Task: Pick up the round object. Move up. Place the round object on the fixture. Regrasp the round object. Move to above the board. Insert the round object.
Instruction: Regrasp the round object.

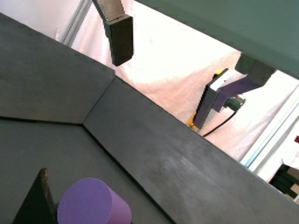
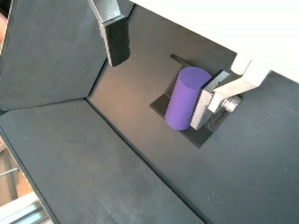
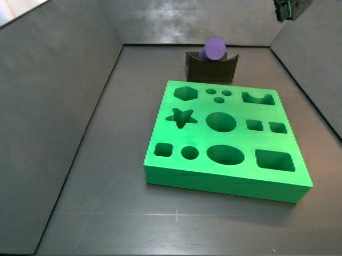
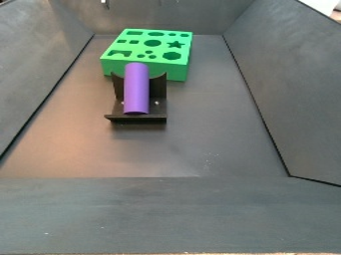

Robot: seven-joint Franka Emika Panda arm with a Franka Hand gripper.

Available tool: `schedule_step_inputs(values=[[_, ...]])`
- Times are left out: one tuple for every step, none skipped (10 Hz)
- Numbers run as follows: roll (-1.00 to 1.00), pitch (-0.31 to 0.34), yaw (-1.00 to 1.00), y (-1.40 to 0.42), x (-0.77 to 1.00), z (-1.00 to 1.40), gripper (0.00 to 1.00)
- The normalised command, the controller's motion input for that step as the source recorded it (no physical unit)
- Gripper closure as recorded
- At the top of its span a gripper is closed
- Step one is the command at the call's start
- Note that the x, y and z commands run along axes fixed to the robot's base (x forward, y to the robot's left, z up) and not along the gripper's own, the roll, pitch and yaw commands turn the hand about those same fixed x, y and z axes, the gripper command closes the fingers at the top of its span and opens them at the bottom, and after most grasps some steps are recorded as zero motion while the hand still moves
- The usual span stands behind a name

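Note:
The round object is a purple cylinder (image 4: 135, 88) that lies in the notch of the dark fixture (image 4: 138, 117), its round end showing in a side view (image 3: 214, 47). The fixture (image 3: 211, 68) stands just behind the green board (image 3: 201, 138). My gripper (image 3: 285, 8) hangs high above the bin, off to one side of the fixture. In both wrist views the gripper (image 2: 172, 63) is open and holds nothing, with the peg (image 2: 184, 98) and fixture (image 2: 205, 136) well below it. A wrist view catches only the peg's end (image 1: 93, 203) beside the fixture (image 1: 35, 201).
The dark bin floor (image 4: 173, 159) is ringed by sloping dark walls (image 3: 80, 110). The board (image 4: 127, 60) with its shaped holes sits at the far end in that side view, close behind the fixture.

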Motion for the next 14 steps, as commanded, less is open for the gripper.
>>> schedule_step_inputs(values=[[0.22, 0.006, 0.25, 0.07, 0.04, -1.0, 0.0], [0.21, -0.018, 0.24, 0.07, 0.04, -1.0, 0.0], [0.2, -0.053, 0.19, 0.06, 0.05, -1.0, 0.0], [0.18, -0.062, 0.17, 0.05, 0.06, -1.0, 0.0], [0.15, -0.072, 0.13, 0.05, 0.07, -1.0, 0.0], [0.12, -0.083, 0.09, 0.04, 0.08, -1.0, 0.0], [0.1, -0.084, 0.06, 0.04, 0.09, -1.0, 0.0], [0.09, -0.086, 0.04, 0.03, 0.1, -1.0, 0.0], [0.07, -0.081, 0.02, 0.03, 0.11, -1.0, 0.0], [0.07, -0.073, 0.01, 0.02, 0.12, -1.0, 0.0], [0.06, -0.057, 0.0, 0.02, 0.12, -0.98, 0.0], [0.06, -0.044, -0.01, 0.01, 0.1, -0.83, 0.0], [0.06, -0.026, -0.01, 0.0, 0.08, -0.64, 0.0], [0.05, -0.019, 0.0, 0.0, 0.08, -0.49, 0.0]])
